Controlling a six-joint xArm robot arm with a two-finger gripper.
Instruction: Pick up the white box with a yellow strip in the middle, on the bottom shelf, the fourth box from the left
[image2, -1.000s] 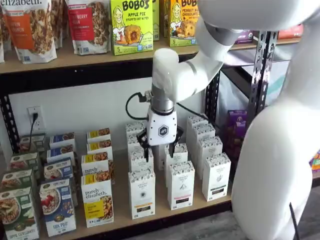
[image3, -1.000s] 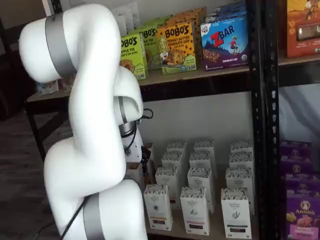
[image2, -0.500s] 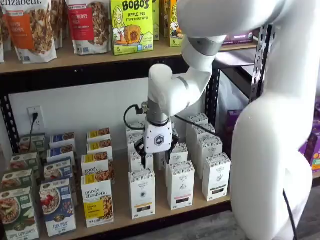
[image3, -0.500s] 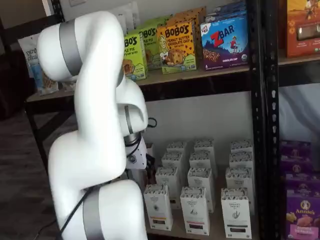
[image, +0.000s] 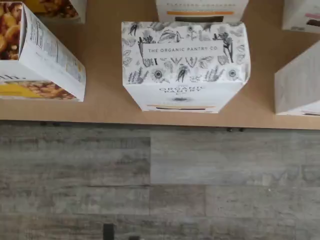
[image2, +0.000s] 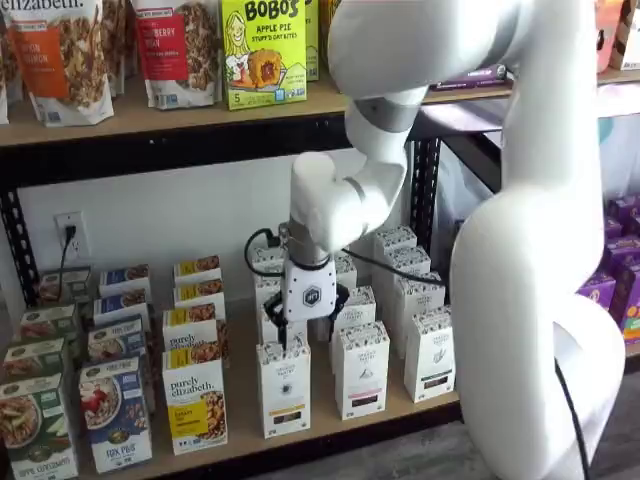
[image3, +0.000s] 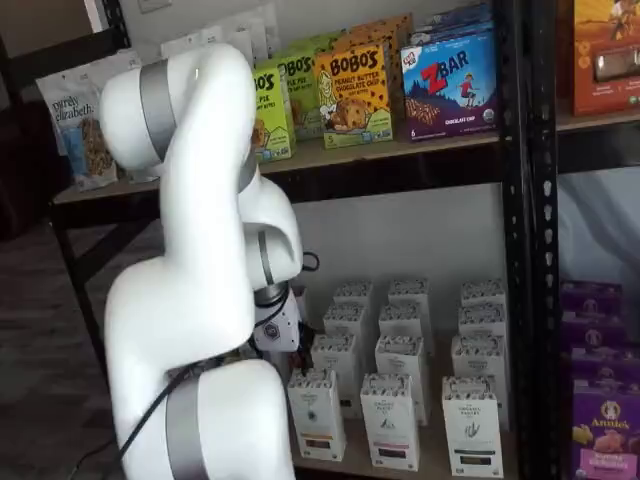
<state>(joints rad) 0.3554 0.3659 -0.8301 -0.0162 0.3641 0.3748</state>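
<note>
In the wrist view I am seeing the tall white carton with a yellowish strip (image: 184, 65) standing at the tan wood shelf's front edge (image: 105, 107), bare board either side. In a shelf view, centre frame, my white-bodied gripper (image2: 305, 325) is hanging spread above it, grasping nothing.

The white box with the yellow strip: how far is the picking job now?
Done: the gripper hangs just above the white box, which the wrist view shows right below the camera. In hand: nothing; the fingers stand open and touch no box. Left: to descend, close on the box and lift it off the bottom shelf.
</note>
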